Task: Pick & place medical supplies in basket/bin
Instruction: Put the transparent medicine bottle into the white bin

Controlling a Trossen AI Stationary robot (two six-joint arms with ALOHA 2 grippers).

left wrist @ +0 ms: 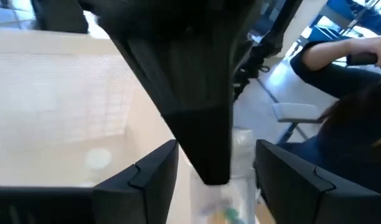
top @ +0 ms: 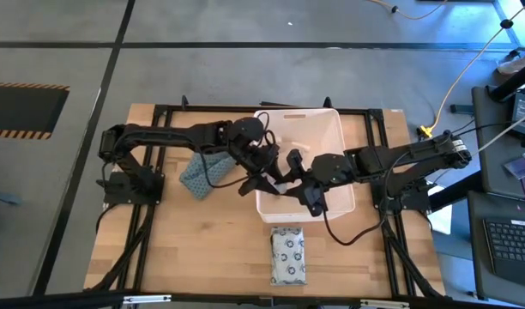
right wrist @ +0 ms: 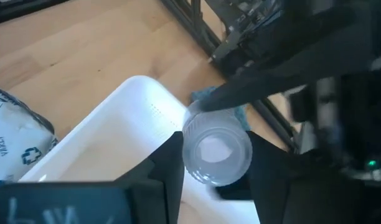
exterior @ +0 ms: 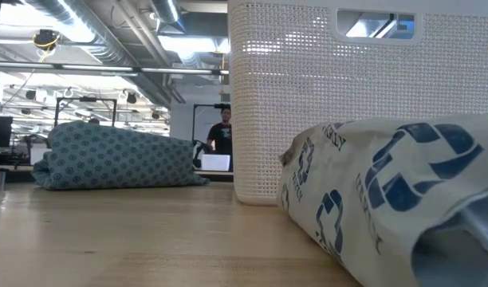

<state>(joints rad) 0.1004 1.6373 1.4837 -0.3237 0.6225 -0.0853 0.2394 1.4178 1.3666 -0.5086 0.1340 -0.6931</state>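
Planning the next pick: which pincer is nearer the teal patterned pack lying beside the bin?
Left. The left pincer hangs at the bin's left wall, a short way from the teal pack. The right pincer is over the bin, farther off, gripping a clear bottle.

A light wooden table (top: 177, 249) is filling the frame's centre, carrying a white perforated tub (top: 327, 129) at upper middle, a teal patterned soft pack (top: 196, 176) to its left, and a white blue-printed pack (top: 288, 255) lying below it.
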